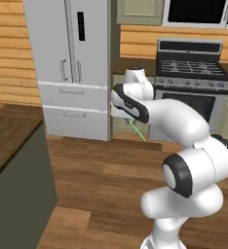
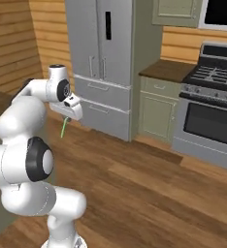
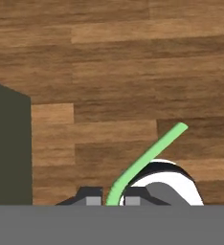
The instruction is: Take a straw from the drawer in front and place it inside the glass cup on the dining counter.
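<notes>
Above the wood floor (image 3: 133, 57), our gripper (image 3: 113, 200) pinches the light-green straw (image 3: 145, 160), which slants toward two o'clock in the hand view.

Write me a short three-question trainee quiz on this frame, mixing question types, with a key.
1. True or false: the claw is shut on the thin light-green straw.
2. Multiple choice: in the hand view, what lies beneath the straw? A) the dark brown dining counter top B) wood plank floor C) an open drawer
3. Fill in: in the left base view the straw hangs below the claw in front of the cabinets, between the grey refrigerator and the ____.

Key: 1. True. 2. B. 3. The black and silver gas stove.
</notes>
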